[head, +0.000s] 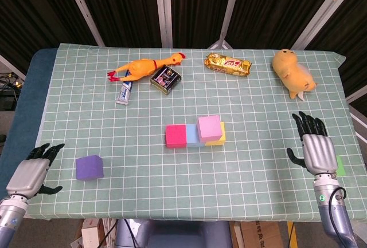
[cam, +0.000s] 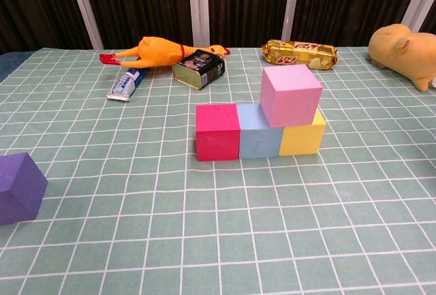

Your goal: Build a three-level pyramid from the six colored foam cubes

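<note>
A row of three foam cubes lies mid-table: magenta cube (head: 176, 136) (cam: 216, 132), light blue cube (head: 191, 139) (cam: 259, 133), yellow cube (head: 219, 138) (cam: 304, 138). A pink cube (head: 209, 126) (cam: 290, 95) sits on top, over the blue and yellow ones. A purple cube (head: 89, 167) (cam: 19, 187) stands alone at the near left. Only a sliver of the green cube (head: 340, 166) shows behind my right hand (head: 313, 149), which is empty with fingers spread. My left hand (head: 31, 174) hovers empty at the near-left corner, left of the purple cube, fingers apart.
Along the far side lie a rubber chicken (head: 143, 67), a toothpaste tube (head: 125, 92), a small dark tin (head: 166, 79), a gold snack pack (head: 228, 63) and an orange plush toy (head: 292, 71). The checked tablecloth (head: 143, 185) drops off close behind both hands.
</note>
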Tool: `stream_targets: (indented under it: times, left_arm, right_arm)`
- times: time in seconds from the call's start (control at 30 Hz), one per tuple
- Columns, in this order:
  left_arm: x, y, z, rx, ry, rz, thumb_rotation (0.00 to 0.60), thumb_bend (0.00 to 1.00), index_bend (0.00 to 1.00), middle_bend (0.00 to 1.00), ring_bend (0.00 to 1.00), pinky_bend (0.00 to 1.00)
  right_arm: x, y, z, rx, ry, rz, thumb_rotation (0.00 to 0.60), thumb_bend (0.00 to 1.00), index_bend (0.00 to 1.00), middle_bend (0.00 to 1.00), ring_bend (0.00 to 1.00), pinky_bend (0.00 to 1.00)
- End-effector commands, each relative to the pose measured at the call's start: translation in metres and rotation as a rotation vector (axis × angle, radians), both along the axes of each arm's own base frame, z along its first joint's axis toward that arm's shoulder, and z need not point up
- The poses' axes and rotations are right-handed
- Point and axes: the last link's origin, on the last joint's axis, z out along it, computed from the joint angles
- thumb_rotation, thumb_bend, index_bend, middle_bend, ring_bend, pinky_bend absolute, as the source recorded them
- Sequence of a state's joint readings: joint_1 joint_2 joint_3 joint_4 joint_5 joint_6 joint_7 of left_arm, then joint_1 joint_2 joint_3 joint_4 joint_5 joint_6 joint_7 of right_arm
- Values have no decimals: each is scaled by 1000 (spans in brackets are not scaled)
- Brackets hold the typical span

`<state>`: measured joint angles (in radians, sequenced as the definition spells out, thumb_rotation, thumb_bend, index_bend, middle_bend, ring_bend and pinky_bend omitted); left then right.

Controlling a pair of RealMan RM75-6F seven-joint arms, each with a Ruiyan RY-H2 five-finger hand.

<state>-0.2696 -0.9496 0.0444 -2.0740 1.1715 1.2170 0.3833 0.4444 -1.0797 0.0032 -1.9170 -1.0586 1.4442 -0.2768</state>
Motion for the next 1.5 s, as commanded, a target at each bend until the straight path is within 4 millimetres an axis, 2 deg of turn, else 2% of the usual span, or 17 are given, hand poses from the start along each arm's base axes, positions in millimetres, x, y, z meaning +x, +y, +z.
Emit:
stream_targets:
  times: [0.03,0.43,0.57,0.73,1.0,1.3,1.37,1.47,1.5]
  left_arm:
    - [0,3,-11,-13,9,0,600,48,0,132,21,86]
    - [1,15,-43,-34,10,29,600,59,0,155,22,88]
    - [3,21,-50,-40,-5,32,600,106,0,180,33,95]
    - [7,28,-60,-45,-24,28,600,234,6,219,44,107]
    - [6,33,-70,-59,-24,36,600,296,33,272,55,113]
    - [6,34,-71,-55,-23,31,600,323,58,325,69,121]
    - [12,35,-67,-40,-37,10,600,323,58,326,69,121]
    - [39,45,-46,16,-85,-60,600,322,58,326,69,121]
    - [42,47,-44,18,-89,-64,600,322,58,326,69,121]
  right_arm:
    - [1,0,1,0,-8,1,600,365,0,0,0,0]
    - [0,2,6,0,-39,-2,600,364,0,0,0,0]
    - [0,2,7,-2,-42,-3,600,364,0,0,0,0]
    - [1,2,6,3,-44,0,600,365,0,0,0,0]
    - [3,3,7,0,-47,8,600,365,0,0,0,0]
    - [4,4,6,2,-53,10,600,364,0,0,0,0]
    - [5,4,6,1,-57,12,600,364,0,0,0,0]
    - [5,4,5,1,-57,14,600,364,0,0,0,0]
    - [5,4,6,1,-57,14,600,364,0,0,0,0]
